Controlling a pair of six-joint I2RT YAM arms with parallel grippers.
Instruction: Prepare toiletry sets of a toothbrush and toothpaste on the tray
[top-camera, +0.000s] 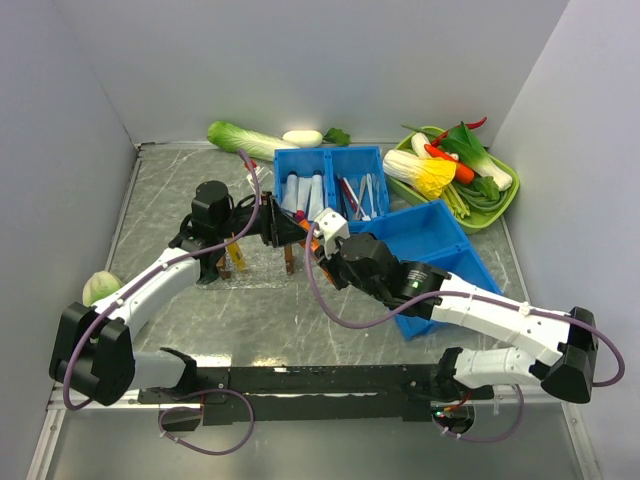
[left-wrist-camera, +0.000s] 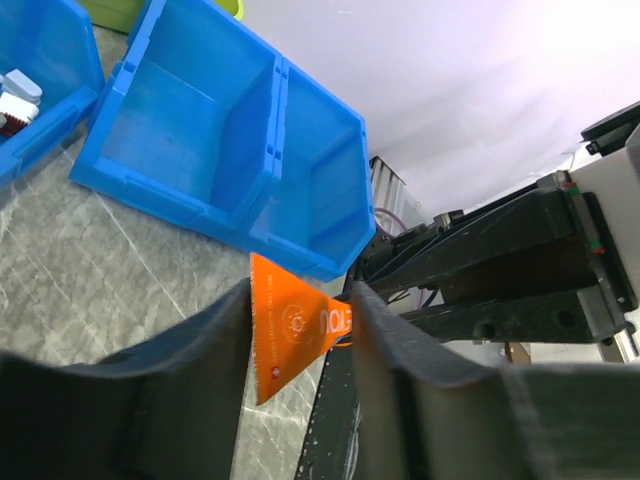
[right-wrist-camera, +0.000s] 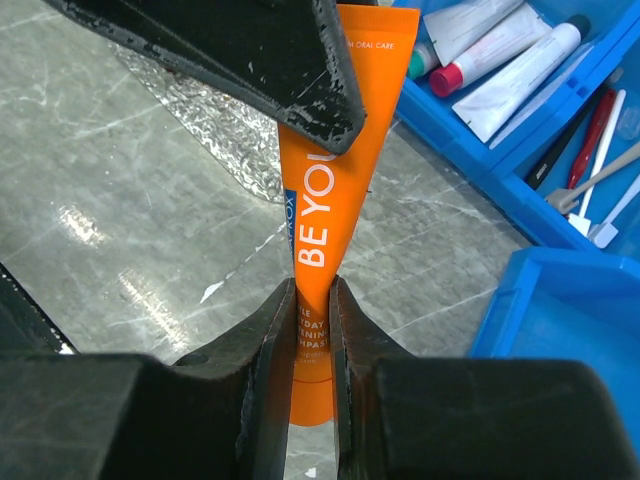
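Orange, flat, tapered toothpaste pinched by right fingers.

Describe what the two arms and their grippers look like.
The left arm and right arm have white link shells with black joint housings. A purple cable loops along each. The left gripper and right gripper have matte black, wedge-shaped fingers scuffed with pale specks. A white block sits behind the right gripper.
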